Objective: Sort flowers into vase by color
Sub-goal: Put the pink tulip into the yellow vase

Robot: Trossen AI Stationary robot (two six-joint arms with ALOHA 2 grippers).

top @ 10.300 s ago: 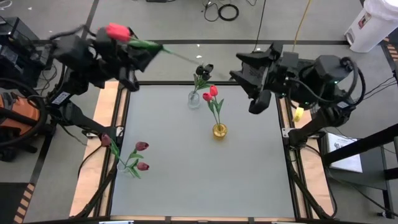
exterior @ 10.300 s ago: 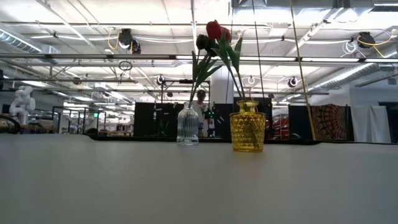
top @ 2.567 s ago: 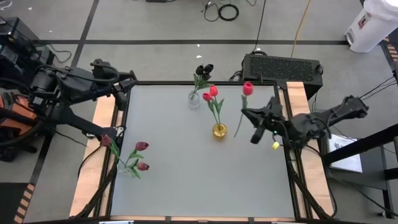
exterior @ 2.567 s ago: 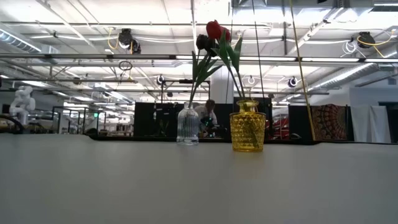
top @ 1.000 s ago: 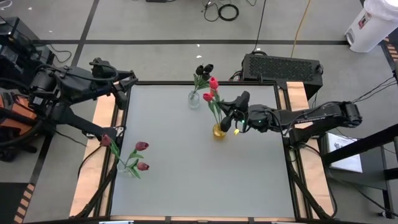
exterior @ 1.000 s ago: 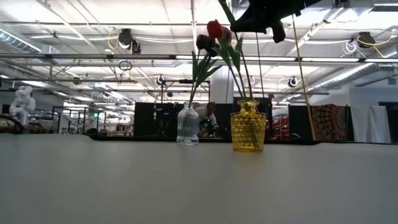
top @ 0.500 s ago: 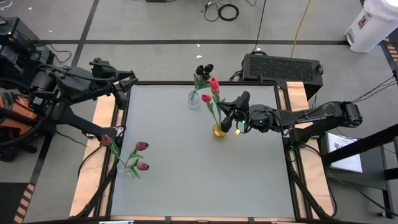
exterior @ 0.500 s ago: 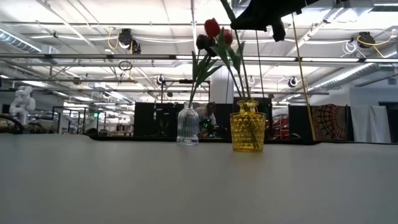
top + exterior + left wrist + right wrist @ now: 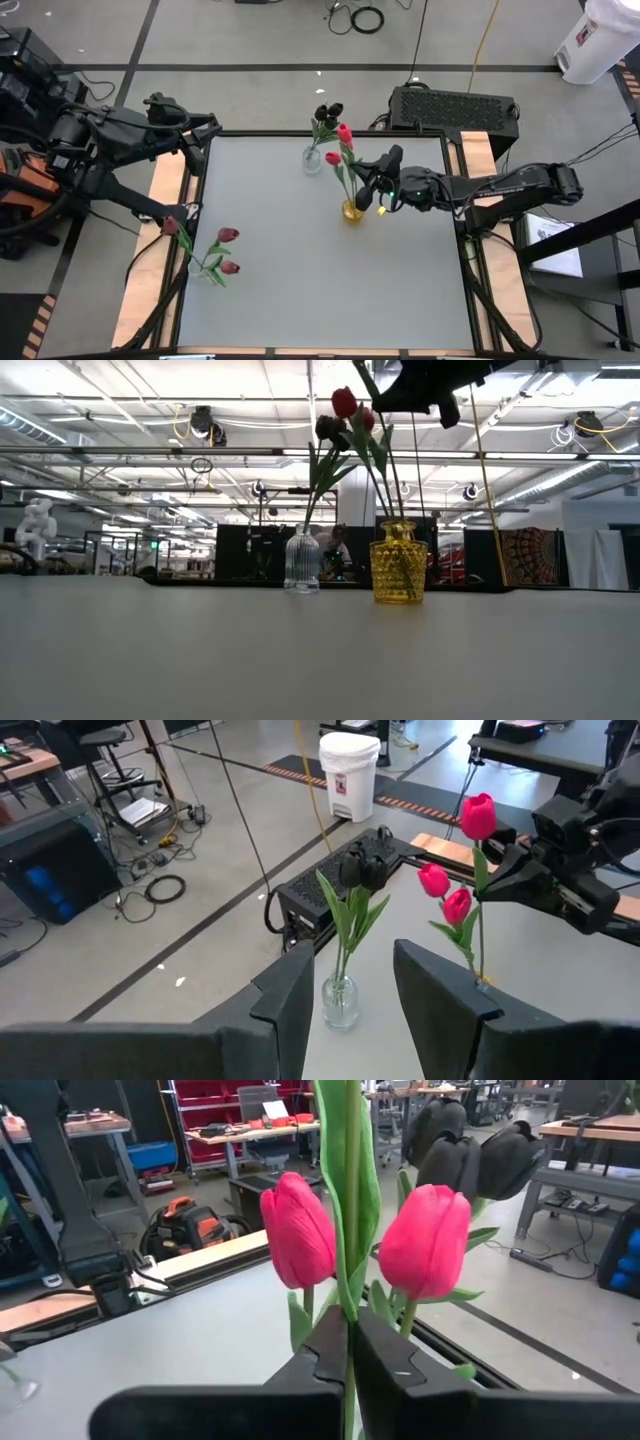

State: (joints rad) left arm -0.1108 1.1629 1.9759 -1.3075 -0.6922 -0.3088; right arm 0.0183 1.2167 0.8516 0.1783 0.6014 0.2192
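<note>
The left gripper (image 9: 345,985) waits, fingers apart, off the tabletop's (image 9: 300,260) far-left corner. Near the far edge, the right gripper (image 9: 368,190) pinches a pink tulip's (image 9: 344,132) stem above the yellow vase (image 9: 352,211), seemingly to join matching blooms.

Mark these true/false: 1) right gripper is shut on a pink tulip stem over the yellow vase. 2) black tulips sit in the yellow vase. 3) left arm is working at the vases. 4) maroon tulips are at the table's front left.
1) True: the right gripper is shut on the pink tulip above the yellow vase.
2) False: the black tulips stand in the clear vase.
3) False: the left gripper waits open at the table's far-left corner.
4) True: the maroon tulips are there.
</note>
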